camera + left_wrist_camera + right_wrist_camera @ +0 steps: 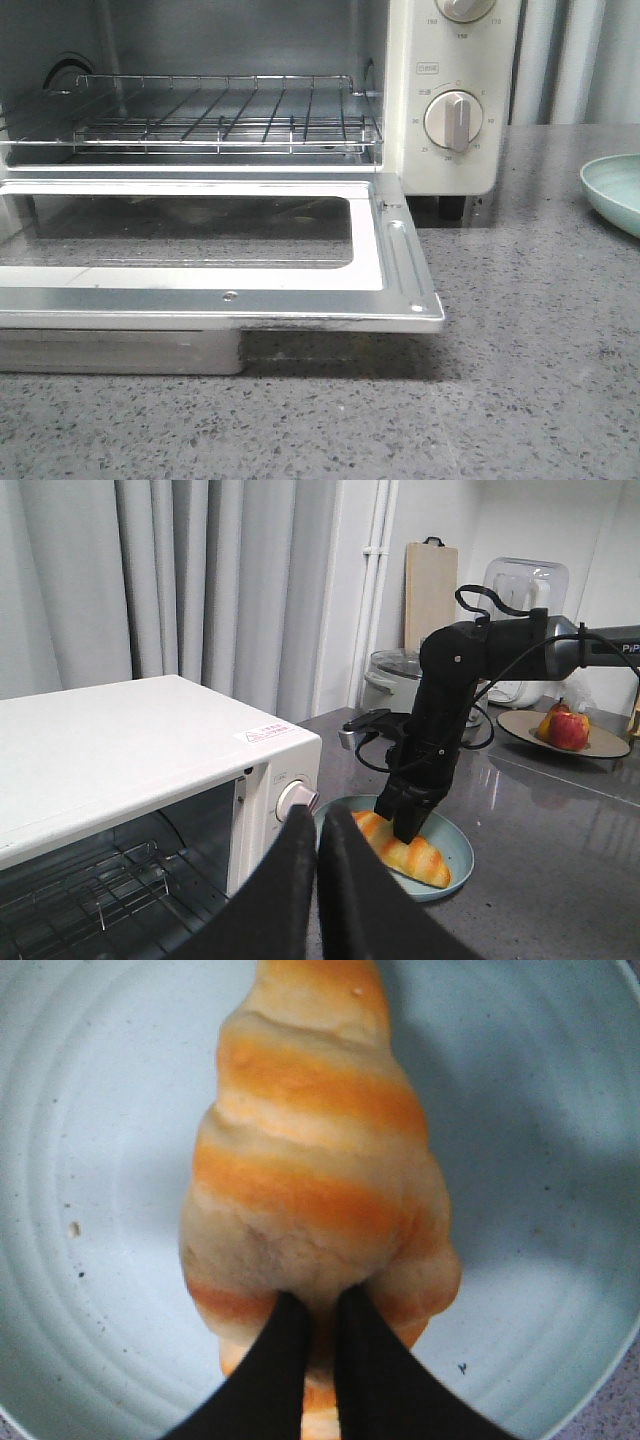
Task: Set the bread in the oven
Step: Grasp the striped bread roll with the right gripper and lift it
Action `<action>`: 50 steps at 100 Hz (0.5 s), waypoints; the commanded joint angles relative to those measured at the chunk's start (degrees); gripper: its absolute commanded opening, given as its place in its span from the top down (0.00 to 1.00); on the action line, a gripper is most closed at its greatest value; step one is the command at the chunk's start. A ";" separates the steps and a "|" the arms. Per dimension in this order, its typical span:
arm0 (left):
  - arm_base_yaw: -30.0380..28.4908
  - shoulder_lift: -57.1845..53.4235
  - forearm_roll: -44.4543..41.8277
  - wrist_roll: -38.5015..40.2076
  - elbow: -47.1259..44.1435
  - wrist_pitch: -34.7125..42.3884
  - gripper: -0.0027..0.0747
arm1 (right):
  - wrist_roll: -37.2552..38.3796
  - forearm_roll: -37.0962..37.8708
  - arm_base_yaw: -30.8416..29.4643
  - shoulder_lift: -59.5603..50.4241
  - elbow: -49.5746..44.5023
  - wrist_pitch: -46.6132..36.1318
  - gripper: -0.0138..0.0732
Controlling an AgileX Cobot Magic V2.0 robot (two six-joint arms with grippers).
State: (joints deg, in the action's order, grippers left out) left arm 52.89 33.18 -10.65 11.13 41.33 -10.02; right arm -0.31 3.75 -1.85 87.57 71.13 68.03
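Note:
The off-white oven stands with its glass door folded down flat, and its wire rack is bare. It also shows in the left wrist view. The bread, cream with orange stripes, lies on a pale blue plate to the right of the oven. My right gripper is shut on the bread, pinching its middle from above; it also shows in the left wrist view over the bread. My left gripper is shut and empty, held up in front of the oven's right side.
Only the plate's rim shows at the right edge of the front view. A plate with an apple, a pot, a cutting board and a blender jar stand further along the grey counter. Curtains hang behind the oven.

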 commanded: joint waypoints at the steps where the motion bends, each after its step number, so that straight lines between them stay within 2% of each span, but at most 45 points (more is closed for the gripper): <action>1: -0.16 -0.02 -0.74 -0.04 2.27 4.31 0.99 | -1.21 0.64 1.30 -4.24 1.46 0.74 0.93; 21: -3.19 -0.02 -1.71 -0.04 3.20 3.81 0.99 | -3.30 0.64 7.38 -10.76 1.46 3.09 0.93; 50: -17.02 0.69 -1.71 -0.04 3.21 4.66 0.99 | -3.41 0.75 20.16 -19.74 1.46 6.69 0.93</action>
State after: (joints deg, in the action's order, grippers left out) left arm 39.53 33.01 -12.14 11.13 42.55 -10.12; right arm -2.77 3.75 15.41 71.60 71.13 70.87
